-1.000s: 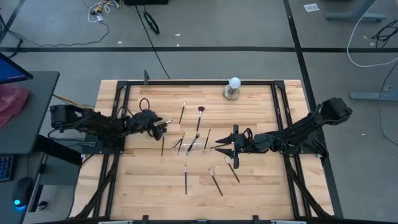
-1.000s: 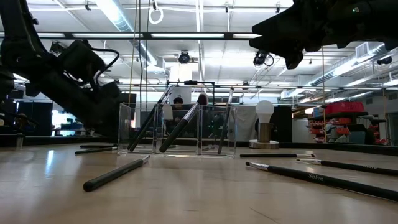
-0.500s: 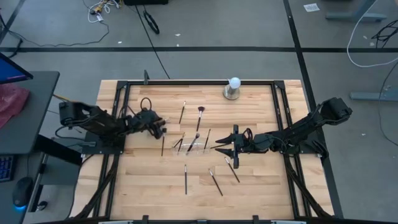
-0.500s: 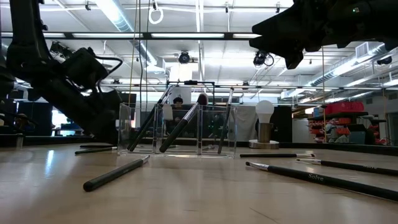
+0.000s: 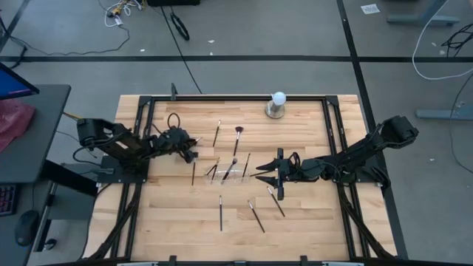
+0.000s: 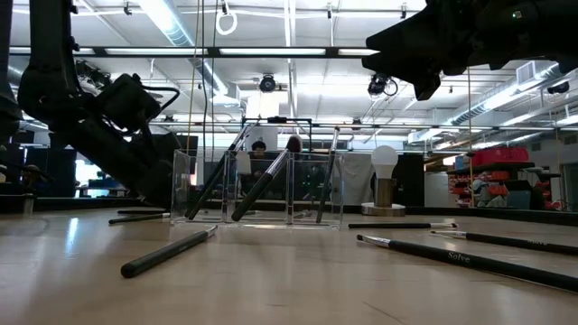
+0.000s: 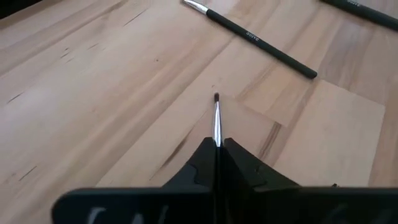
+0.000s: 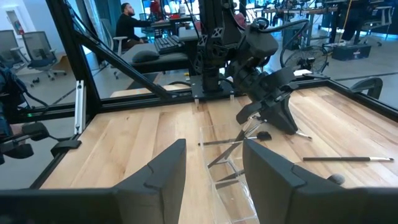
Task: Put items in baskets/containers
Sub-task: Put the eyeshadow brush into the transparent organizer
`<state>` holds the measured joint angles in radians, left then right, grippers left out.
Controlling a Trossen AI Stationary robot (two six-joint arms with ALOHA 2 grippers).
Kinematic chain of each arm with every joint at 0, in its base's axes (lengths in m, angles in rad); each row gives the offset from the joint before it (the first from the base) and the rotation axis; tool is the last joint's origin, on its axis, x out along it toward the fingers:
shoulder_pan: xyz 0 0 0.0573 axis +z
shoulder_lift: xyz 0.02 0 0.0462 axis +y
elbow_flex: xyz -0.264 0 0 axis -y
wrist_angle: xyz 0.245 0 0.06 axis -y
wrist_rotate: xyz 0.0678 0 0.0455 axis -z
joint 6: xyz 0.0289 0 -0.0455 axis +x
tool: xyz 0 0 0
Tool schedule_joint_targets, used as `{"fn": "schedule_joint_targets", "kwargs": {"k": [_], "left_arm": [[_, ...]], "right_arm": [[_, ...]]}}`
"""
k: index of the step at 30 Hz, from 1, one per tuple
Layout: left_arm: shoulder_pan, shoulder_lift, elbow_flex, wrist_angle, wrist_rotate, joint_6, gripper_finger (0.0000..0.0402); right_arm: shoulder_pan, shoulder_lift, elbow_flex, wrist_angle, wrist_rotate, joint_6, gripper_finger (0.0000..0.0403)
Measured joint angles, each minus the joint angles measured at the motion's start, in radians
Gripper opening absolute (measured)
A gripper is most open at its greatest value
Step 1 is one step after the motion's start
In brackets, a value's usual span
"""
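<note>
My left gripper is low over the table's left part, shut on a thin brush whose silver ferrule and dark tip stick out past the fingertips. The clear tray stands mid-table with a few brushes leaning against its walls. My right gripper hovers open just right of the tray, with nothing between its fingers. Loose brushes lie flat on the wood, two beyond the tray and others nearer. My left gripper pinches the thin brush between its two fingers just behind the silver ferrule. The fingers slant down from the table's left, and the brush lies along them, head end forward. The fingers hide the handle. Whether the tip touches the wood, I cannot tell.
A white ball on a round metal base stands at the far edge. One brush lies just near of my left gripper, another below my right gripper. A black frame borders the tabletop. Bare wood shows along the near edge.
My left gripper has sunk a little toward the table and shut on the thin brush. My right gripper has kept still.
</note>
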<state>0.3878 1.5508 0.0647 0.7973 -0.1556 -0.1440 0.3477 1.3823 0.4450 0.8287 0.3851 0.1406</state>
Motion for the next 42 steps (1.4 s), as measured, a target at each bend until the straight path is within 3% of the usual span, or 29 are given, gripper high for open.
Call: {"fn": "schedule_joint_targets", "kwargs": {"k": [7, 18, 32, 38, 42], "left_arm": [[0.000, -0.014, -0.001, -0.012, 0.012, 0.034, 0.0012], [-0.021, -0.137, -0.009, -0.048, 0.063, 0.056, 0.0011], [-0.134, -0.356, -0.002, 0.159, 0.081, 0.101, 0.0011], [-0.225, -0.414, 0.100, 0.164, 0.170, 0.086, 0.0011], [-0.304, -0.412, 0.212, 0.080, 0.180, 0.097, 0.0011]], "right_arm": [[0.000, 0.000, 0.000, 0.000, 0.000, 0.000, 0.0160], [0.000, 0.000, 0.000, 0.000, 0.000, 0.012, 0.0160], [-0.027, 0.000, 0.000, 0.020, 0.026, 0.071, 0.0160], [-0.059, 0.014, 0.032, 0.013, 0.026, 0.060, 0.0169], [-0.066, 0.084, 0.118, -0.016, 0.021, -0.007, 0.0188]]}}
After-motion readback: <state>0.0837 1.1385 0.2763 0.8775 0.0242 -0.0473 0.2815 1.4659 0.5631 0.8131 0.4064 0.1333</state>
